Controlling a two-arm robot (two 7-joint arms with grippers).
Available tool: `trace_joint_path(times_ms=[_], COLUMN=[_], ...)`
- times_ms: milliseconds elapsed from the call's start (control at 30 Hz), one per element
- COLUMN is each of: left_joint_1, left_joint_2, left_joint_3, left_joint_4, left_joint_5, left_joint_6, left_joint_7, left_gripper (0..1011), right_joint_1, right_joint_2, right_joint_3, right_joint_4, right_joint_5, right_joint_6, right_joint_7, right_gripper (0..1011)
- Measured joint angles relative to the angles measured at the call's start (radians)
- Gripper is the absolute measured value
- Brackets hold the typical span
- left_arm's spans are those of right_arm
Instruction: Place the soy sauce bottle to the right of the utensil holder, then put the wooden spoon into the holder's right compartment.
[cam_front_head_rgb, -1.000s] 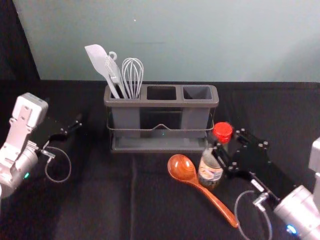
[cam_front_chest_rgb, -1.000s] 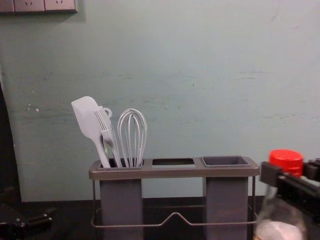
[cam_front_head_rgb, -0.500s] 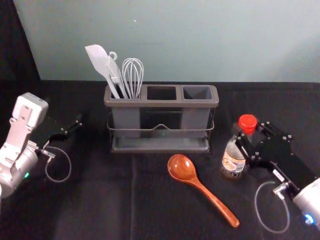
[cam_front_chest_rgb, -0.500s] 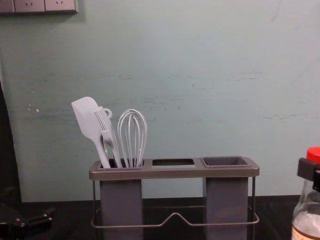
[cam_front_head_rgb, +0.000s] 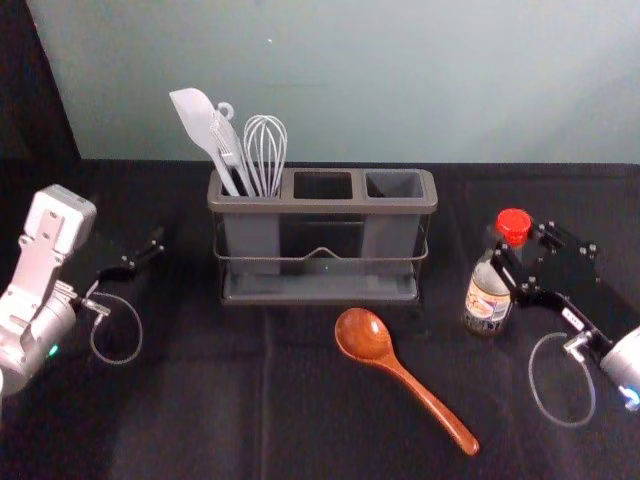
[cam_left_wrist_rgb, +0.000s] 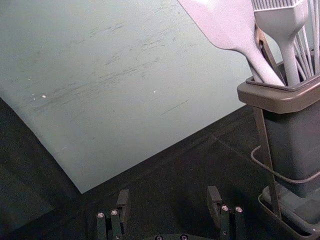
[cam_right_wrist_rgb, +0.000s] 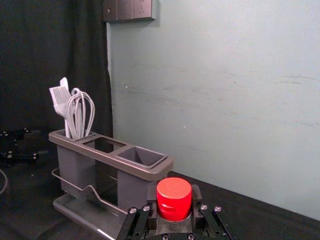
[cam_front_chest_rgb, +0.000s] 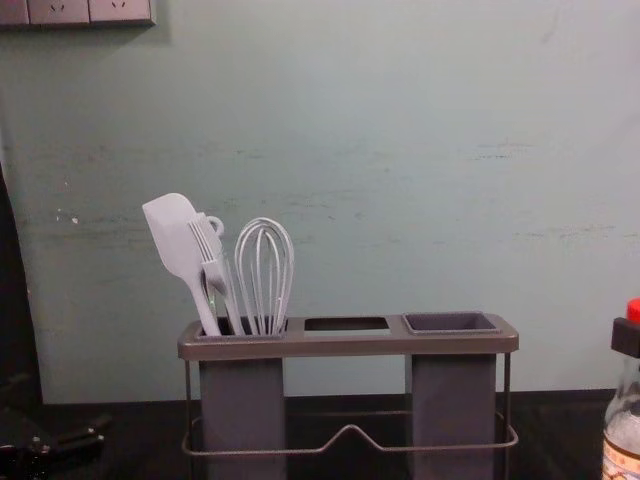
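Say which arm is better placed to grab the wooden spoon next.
Right, probably: the spoon handle slants toward it and the right compartment is nearer. The right end effector must first release the bottle.

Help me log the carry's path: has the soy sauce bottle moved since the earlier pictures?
Yes. In the head view, the soy sauce bottle has moved to the robot's right, widening its gap from the utensil holder.

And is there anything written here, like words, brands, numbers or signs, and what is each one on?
No text can be read word for word.
Label on the soy sauce bottle: printed, but too small to read.
White strip on the robot's right arm: any print is too small to read.
Wall sockets: no lettering I can make out.
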Motion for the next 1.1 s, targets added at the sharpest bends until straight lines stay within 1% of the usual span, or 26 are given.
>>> trace_joint_path(times_ms=[33,167,200,267,300,333,367,400,567,800,1100], left_joint_1=[0.0,0.0,0.0,0.0,0.0,0.0,0.0,0.0,0.0,0.0,0.0], left_joint_2=[0.0,0.0,0.0,0.0,0.0,0.0,0.0,0.0,0.0,0.0,0.0], left_joint_3=[0.0,0.0,0.0,0.0,0.0,0.0,0.0,0.0,0.0,0.0,0.0], left_joint_4=[0.0,0.0,0.0,0.0,0.0,0.0,0.0,0.0,0.0,0.0,0.0], left_joint_5=[0.0,0.0,0.0,0.0,0.0,0.0,0.0,0.0,0.0,0.0,0.0], left_joint_6=[0.0,0.0,0.0,0.0,0.0,0.0,0.0,0.0,0.0,0.0,0.0], left_joint_7=[0.0,0.0,0.0,0.0,0.0,0.0,0.0,0.0,0.0,0.0,0.0], left_gripper=[1000,1000,1000,1000,1000,1000,1000,1000,1000,1001,1000], right_joint_1=[0.025,0.077,0.107,0.145,0.158,0.184,0.184,0.206,0.274,0.323,0.337], right_joint_2=[0.007,0.012,0.012,0.009,0.008,0.006,0.006,0.003,-0.012,-0.028,-0.036], right_joint_3=[-0.004,-0.016,-0.023,-0.033,-0.037,-0.046,-0.046,-0.056,-0.086,-0.109,-0.119], right_joint_4=[0.028,0.086,0.12,0.162,0.176,0.202,0.202,0.225,0.303,0.373,0.396], right_joint_5=[0.007,0.022,0.034,0.049,0.052,0.057,0.057,0.059,0.067,0.076,0.085], right_joint_6=[-0.01,-0.024,-0.027,-0.03,-0.03,-0.03,-0.03,-0.029,-0.028,-0.045,-0.058], right_joint_7=[0.02,0.049,0.063,0.079,0.084,0.09,0.09,0.093,0.104,0.11,0.113], right_gripper=[383,382,382,382,382,382,382,382,383,382,382])
